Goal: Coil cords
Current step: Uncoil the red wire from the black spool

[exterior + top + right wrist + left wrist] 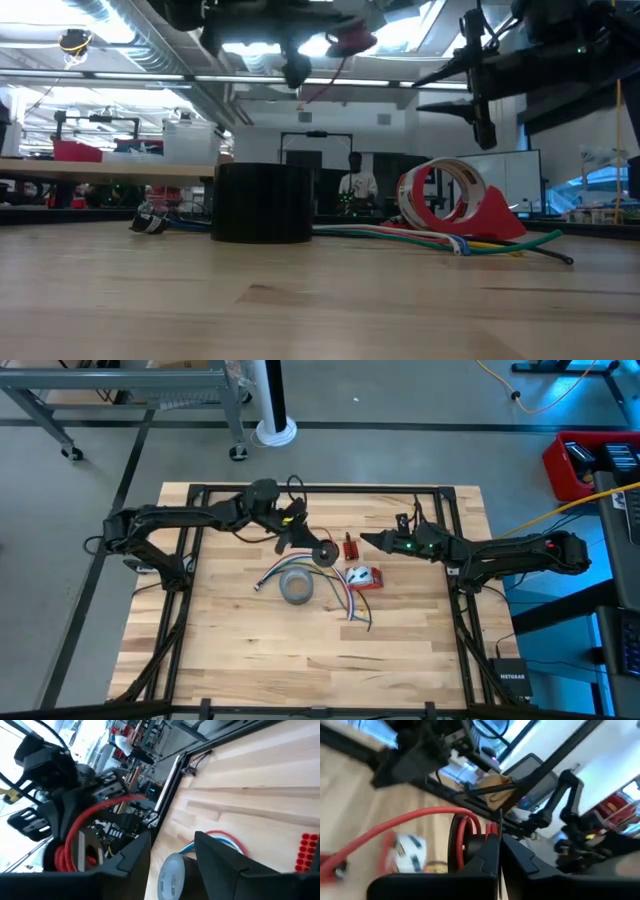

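My left gripper (308, 545) is over the table's middle, shut on a small dark round coil wound with thin red wire (325, 553). The coil is held high above the table in the low view (350, 40). One red strand (395, 832) trails loose from it. My right gripper (368, 540) is open and empty just right of the coil, its fingers pointing toward it. In the right wrist view (172, 845) the red coil (75, 840) shows beyond its fingers, apart from them. My left gripper pinches the red wire coil between its two shut fingers at the coil's rim (490, 827), across several red turns. The coil is lifted clear of the table. A loose red strand (370, 842) runs slack away from it.
A grey tape roll (296, 586) stands on the table below the grippers, also in the low view (262, 203). Beside it are a red-and-white tape dispenser (364, 577), a small red block (350, 547) and bundles of coloured wires (352, 608). Black frame rails (190, 560) edge the table.
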Robot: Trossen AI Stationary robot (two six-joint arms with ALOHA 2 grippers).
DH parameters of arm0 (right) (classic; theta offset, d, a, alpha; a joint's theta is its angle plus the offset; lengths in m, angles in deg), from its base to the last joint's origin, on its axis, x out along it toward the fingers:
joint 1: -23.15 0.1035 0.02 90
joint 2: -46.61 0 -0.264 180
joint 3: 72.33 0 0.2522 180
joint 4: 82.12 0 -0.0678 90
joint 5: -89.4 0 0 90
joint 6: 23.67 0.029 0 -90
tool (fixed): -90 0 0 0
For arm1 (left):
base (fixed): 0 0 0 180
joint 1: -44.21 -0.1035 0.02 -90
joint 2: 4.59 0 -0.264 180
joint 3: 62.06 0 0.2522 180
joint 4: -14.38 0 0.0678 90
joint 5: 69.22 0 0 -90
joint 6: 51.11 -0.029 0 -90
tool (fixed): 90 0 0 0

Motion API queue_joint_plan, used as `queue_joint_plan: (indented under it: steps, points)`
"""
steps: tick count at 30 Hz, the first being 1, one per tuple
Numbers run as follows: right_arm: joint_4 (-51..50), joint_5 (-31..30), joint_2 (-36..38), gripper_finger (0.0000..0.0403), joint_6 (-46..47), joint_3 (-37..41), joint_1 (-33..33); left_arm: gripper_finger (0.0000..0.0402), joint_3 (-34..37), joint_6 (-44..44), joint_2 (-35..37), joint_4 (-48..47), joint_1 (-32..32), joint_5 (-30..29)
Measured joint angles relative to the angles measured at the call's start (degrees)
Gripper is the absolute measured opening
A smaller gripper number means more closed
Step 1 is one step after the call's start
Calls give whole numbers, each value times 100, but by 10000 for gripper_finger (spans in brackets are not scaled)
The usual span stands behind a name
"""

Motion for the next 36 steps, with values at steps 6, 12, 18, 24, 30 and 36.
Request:
queue_joint_plan:
  steps: [6, 12, 18, 24, 30, 36]
  points:
    - [705, 264, -136, 156, -13, -4, 2, 0, 2, -146, -76, -324, 93, -321]
    - [1420, 788, -791, 156, 24, -125, 6, 0, 2, -528, -148, -291, 342, -279]
    - [1380, 1785, -1745, 156, 252, -729, 4, 0, 2, -773, -148, -288, 583, -301]
    - [1397, 2766, -2387, 156, 287, -1420, 0, 0, 2, -799, -146, -361, 794, -362]
    - [1395, 3262, -2424, 156, 269, -1624, 0, 0, 2, -827, -146, -828, 909, -362]
    - [1081, 3320, -2426, 156, 269, -1639, 2, 0, 2, -912, -146, -906, 961, -381]
